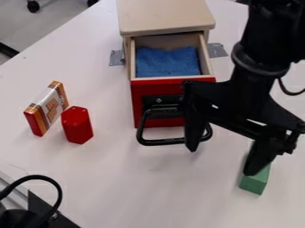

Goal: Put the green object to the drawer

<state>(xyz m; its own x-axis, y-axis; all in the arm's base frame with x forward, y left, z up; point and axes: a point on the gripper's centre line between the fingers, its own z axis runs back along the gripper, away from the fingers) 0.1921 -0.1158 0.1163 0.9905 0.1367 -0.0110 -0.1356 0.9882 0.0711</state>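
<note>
The black gripper (221,161) hangs at the right of the view with its two fingers spread wide and nothing between them. Its left finger stands in front of the drawer's black handle, and its right finger partly covers the green object (255,181). That green block lies on the table at the lower right; whether the finger touches it I cannot tell. The drawer (138,102) is pulled out of a small wooden cabinet, with a red front and a blue cloth (166,61) inside.
Left of the drawer, a red hexagonal block (77,125) stands beside a red, white and orange box (46,108). The wooden cabinet (165,15) is held by grey tape at the top centre. Black cables and a metal part occupy the lower left corner.
</note>
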